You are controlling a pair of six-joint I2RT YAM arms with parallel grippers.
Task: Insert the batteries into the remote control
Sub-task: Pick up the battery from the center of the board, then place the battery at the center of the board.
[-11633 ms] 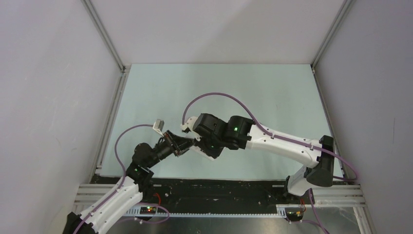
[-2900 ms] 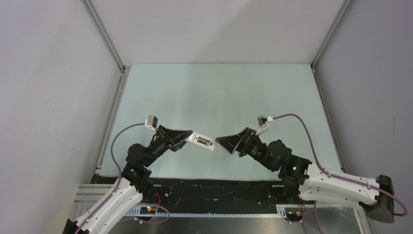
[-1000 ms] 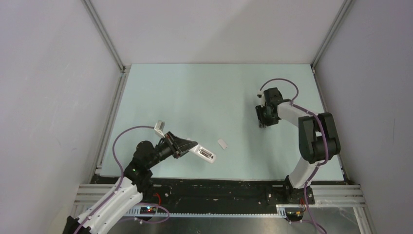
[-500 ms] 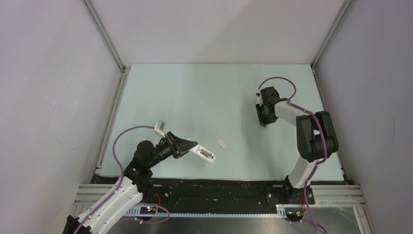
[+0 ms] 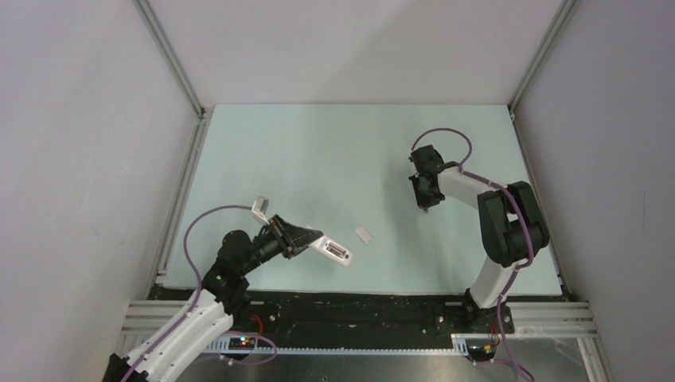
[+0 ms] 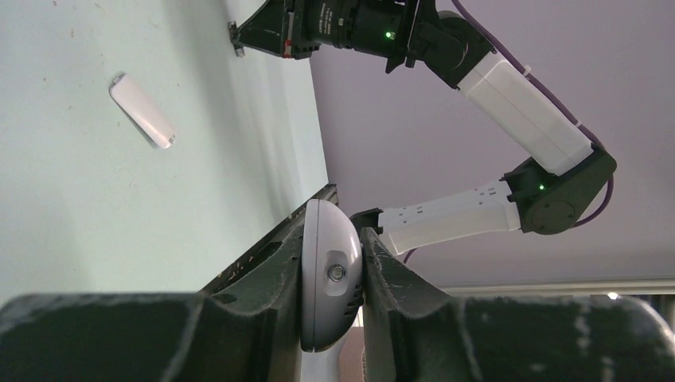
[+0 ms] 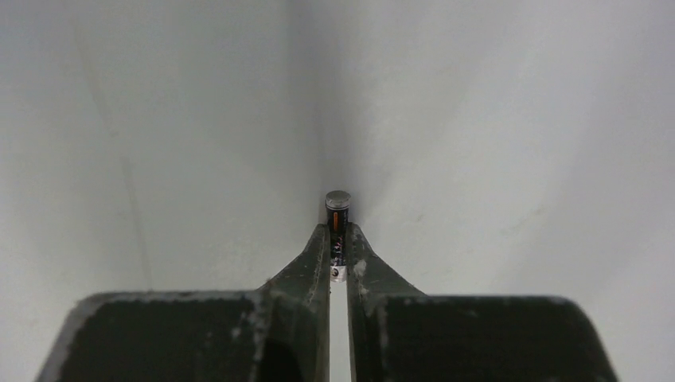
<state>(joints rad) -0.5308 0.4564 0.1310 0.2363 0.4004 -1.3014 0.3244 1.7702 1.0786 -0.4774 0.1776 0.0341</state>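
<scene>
The white remote control [image 5: 337,254] sticks out to the right of my left gripper [image 5: 313,239], which is shut on its end well above the mat. In the left wrist view the remote control [image 6: 330,270] sits edge-on, pinched between both pads. My right gripper [image 5: 425,204] points down at the mat on the right side. Its wrist view shows the jaws of the right gripper [image 7: 337,229] shut on one small dark battery [image 7: 337,205], whose silver end pokes out beyond the fingertips. In the top view the battery is hidden under the gripper.
A small plain white cover piece [image 5: 365,235] lies flat on the pale green mat [image 5: 318,159] between the two grippers, also seen as the cover piece [image 6: 142,111] in the left wrist view. Grey walls enclose the mat on three sides.
My right gripper has closed on the battery and shifted slightly left. The left arm and the remote control have not moved, nor has the cover piece.
</scene>
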